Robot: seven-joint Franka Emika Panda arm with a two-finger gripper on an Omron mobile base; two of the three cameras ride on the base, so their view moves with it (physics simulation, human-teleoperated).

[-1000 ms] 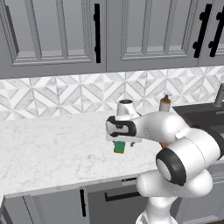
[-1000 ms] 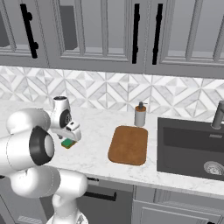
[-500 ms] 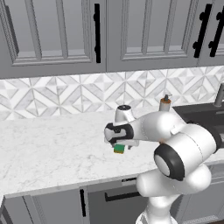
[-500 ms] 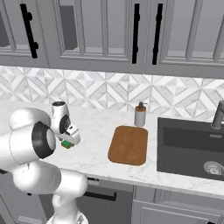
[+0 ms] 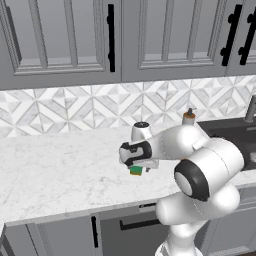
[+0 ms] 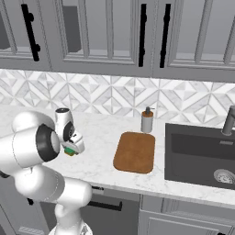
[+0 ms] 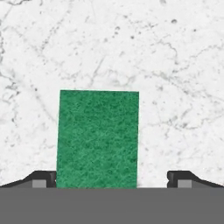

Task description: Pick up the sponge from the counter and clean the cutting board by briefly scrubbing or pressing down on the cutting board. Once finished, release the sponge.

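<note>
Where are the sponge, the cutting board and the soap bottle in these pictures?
sponge (image 7: 98, 138), hand view, middle of its green top.
cutting board (image 6: 134, 152), right base view, centre of its wooden face.
soap bottle (image 6: 147, 122), right base view, its body below the pump.

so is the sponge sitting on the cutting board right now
No, the sponge lies on the white counter, well apart from the cutting board.

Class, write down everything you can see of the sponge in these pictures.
The sponge is a small rectangular block with a rough, dark green scouring top; a yellow-orange layer shows beneath in the left base view. It lies flat on the white marble-look counter, directly below the gripper, whose open fingertips flank it, one close beside its edge, the other standing clear.
</note>
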